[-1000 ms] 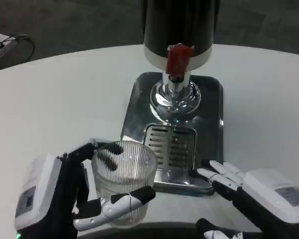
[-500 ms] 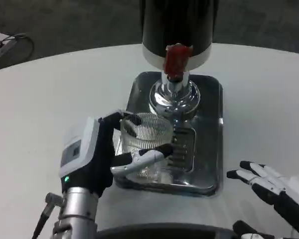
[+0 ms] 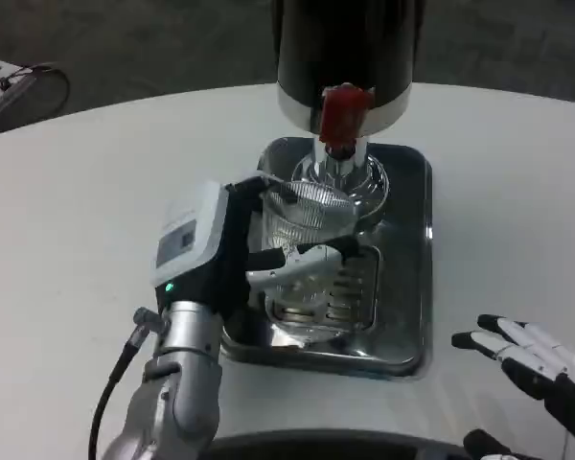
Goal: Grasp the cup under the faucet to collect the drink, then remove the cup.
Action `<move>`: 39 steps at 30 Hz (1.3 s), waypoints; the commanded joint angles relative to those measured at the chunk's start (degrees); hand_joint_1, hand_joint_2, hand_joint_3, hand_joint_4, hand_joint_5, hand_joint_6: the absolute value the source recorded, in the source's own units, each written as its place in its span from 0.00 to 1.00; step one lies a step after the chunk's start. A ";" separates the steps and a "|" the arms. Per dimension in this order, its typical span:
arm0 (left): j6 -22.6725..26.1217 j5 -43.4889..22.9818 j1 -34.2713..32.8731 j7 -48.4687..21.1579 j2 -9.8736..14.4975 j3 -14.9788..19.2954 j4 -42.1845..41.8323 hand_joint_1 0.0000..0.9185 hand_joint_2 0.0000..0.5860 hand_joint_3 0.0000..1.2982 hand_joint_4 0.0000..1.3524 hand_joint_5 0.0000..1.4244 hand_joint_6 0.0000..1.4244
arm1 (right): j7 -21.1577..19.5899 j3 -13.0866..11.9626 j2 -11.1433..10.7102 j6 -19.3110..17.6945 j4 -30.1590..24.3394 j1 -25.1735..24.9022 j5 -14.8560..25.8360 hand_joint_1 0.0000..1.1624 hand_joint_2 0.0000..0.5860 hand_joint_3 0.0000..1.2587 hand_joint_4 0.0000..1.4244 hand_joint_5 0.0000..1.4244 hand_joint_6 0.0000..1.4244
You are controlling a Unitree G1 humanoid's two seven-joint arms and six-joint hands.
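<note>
We have the cup in our left hand, fingers wrapped round its ribbed glass wall with one white finger crossing the front, so the grasp looks done. The cup sits at the centre of the frame, over the grille of the steel drip tray, just below and a little left of the red tap on the black dispenser at the top centre. We judge that it is close to the pour position but perhaps not squarely under the spout (the angle makes this hard to settle). What is left, as we read it: line the cup up, get the drink flowing, fill, then carry the cup away from the tray. The cup appears to hold nothing; we see clear glass and the tray through it, and no liquid falling from the tap. The tray itself shows no pooled drink that we can make out. Our right hand hovers at the lower right of the frame above the white table, fingers spread and holding nothing, well apart from the tray.
</note>
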 commanded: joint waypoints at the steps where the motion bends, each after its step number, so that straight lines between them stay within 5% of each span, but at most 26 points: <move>1: -1.48 -0.52 -3.40 1.58 0.10 -1.75 4.69 0.55 0.00 0.78 0.79 0.89 1.00 | -0.26 -1.17 0.01 -0.69 -0.43 1.01 0.62 0.28 0.76 0.09 0.00 0.00 0.08; 6: -2.45 -1.29 -5.10 0.61 0.65 -3.46 6.80 0.41 0.03 0.55 0.59 0.72 0.88 | -0.13 -1.46 -0.01 -0.61 -0.46 1.13 0.88 0.28 0.76 0.09 0.00 0.00 0.08; 9: -2.76 -1.93 -4.63 0.20 1.42 -3.99 6.76 0.24 0.05 0.43 0.41 0.51 0.64 | -0.08 -1.24 -0.17 -0.56 -0.36 0.56 0.85 0.28 0.76 0.09 0.00 0.00 0.09; 15: -2.50 -2.49 -3.81 -0.06 2.98 -4.16 5.49 0.15 0.03 0.32 0.25 0.32 0.35 | 0.05 -0.46 -0.20 -0.41 -0.29 -0.35 0.58 0.28 0.76 0.09 0.00 0.00 0.09; 29: -3.57 -4.65 -2.93 -1.71 4.51 -4.03 2.97 0.09 0.04 0.20 0.15 0.25 0.28 | 0.14 1.45 -0.16 1.09 1.01 -2.86 -0.09 0.28 0.76 0.10 0.00 0.00 0.10; 39: -4.32 -9.38 7.25 -6.28 8.21 1.21 -13.77 0.00 0.02 0.19 0.15 0.24 0.27 | -0.10 2.78 -0.01 1.78 2.07 -4.62 -0.18 0.28 0.76 0.10 0.00 0.00 0.10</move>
